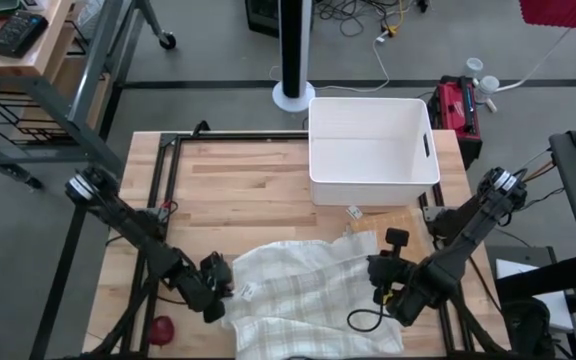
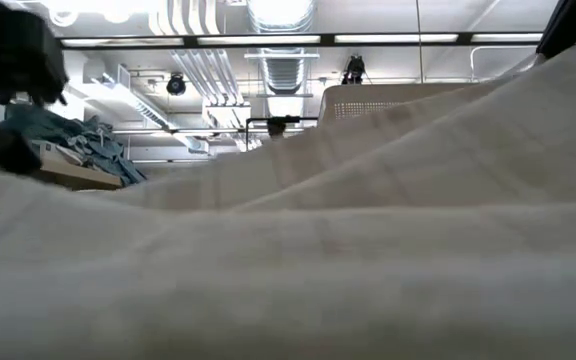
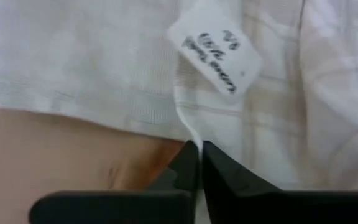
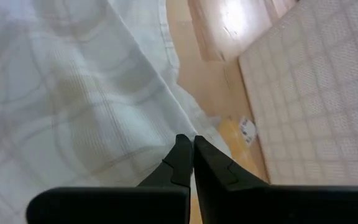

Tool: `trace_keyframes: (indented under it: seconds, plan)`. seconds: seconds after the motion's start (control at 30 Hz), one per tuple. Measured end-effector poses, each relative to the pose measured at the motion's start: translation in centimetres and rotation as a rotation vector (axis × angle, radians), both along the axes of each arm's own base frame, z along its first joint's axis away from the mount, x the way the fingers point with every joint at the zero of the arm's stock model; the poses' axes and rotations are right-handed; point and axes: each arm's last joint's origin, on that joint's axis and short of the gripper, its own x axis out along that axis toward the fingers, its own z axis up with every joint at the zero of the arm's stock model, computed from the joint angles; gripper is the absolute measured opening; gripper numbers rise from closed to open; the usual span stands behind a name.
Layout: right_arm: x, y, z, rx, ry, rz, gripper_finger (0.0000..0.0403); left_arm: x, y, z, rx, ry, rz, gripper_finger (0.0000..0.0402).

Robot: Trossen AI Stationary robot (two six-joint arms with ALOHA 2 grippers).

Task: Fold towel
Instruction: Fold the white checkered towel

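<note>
Towel (image 1: 308, 295) rumpled on the table's near half, near edge cut off by the frame, long axis across the table, left gripper (image 1: 220, 285) pinched on its left edge beside a white label (image 3: 215, 56), right gripper (image 1: 380, 275) pinched on its right edge.

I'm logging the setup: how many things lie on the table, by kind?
Towel: 1
White bin: 1
Small red object, near the left arm: 1
Small white scrap by the bin: 1
Flat orange-yellow piece, between the towel and the bin: 1
Total: 5
</note>
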Motion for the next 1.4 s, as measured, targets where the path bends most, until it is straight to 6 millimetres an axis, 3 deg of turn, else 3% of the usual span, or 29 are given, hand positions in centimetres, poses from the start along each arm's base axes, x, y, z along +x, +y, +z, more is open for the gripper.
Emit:
trace_keyframes:
  seconds: [0.23, 0.4, 0.5, 0.7, 1.07, 1.4]
  plan:
    - [-1.3, -0.4, 1.5, -0.034, 0.031, -0.060, 0.0000, 0.2, 0.1, 4.2, 0.116, 0.010, 0.019, 0.0002]
    - [-1.7, -0.8, 1.9, -0.052, 0.049, -0.088, 0.0000, 0.5, 0.9, 7.9, 0.303, -0.099, 0.068, 0.0001]
    - [-1.9, -1.1, 1.9, -0.081, 0.070, -0.099, 0.0000, 0.9, 1.9, 8.7, 0.380, -0.076, 0.111, 0.0001]
    - [-2.2, -1.8, 1.7, -0.141, 0.079, -0.140, 0.0000, 1.2, 3.8, 7.1, 0.410, 0.016, 0.130, 0.0001]
    - [-1.8, -2.7, 0.1, -0.143, 0.060, -0.258, 0.0003, 1.7, 5.8, 3.3, 0.381, -0.057, 0.245, 0.0017]
    - [-1.8, -4.2, -1.4, -0.241, 0.048, -0.299, 0.0083, 1.5, 6.4, 2.8, 0.393, -0.050, 0.290, 0.0087]
